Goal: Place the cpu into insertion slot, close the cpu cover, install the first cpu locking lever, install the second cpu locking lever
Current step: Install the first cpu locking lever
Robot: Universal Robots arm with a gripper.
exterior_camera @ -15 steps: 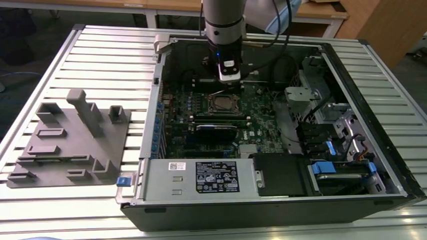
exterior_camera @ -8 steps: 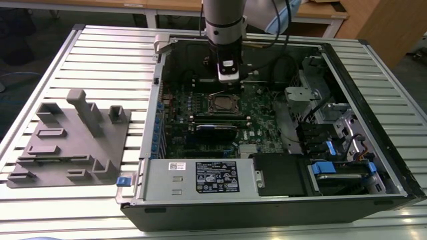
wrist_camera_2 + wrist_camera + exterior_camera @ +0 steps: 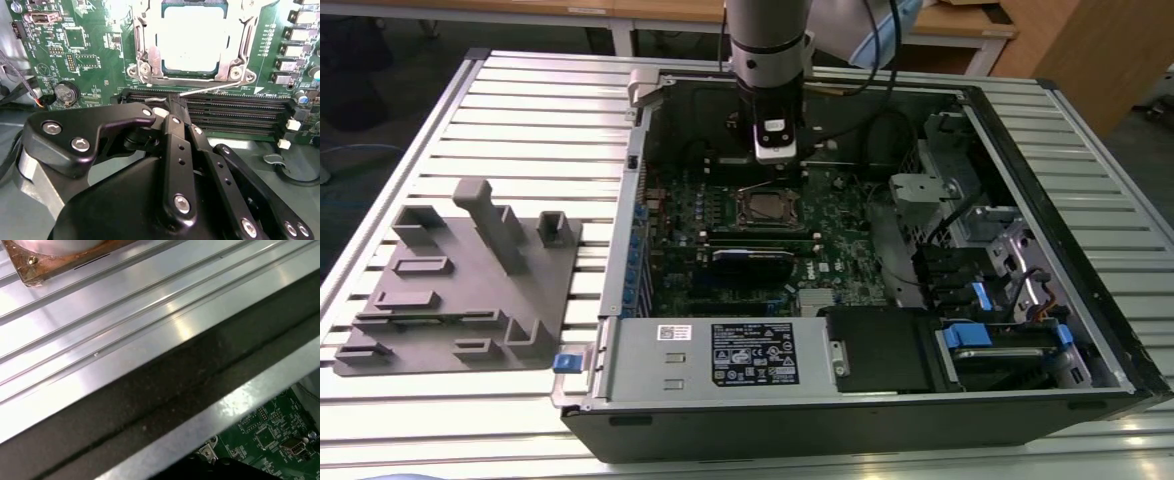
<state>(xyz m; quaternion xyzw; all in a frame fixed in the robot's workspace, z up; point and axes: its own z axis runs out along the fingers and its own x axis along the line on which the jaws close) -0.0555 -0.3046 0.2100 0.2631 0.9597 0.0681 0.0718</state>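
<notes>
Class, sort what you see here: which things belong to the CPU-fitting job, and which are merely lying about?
Belonging to the job: cpu; cpu cover; locking lever; gripper.

Lying about: grey moulded holder; coin battery; memory slots; power supply.

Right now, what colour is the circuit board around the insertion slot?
Green circuit board, clearest in the second wrist view.

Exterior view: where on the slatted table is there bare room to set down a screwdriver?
Widest bare patch: slatted table beyond the grey fixture block, bordered by the computer case on the exterior view's right. Another strip lies on the block's camera side. Inside the case is crowded: motherboard, drive bays, gripper.
</notes>
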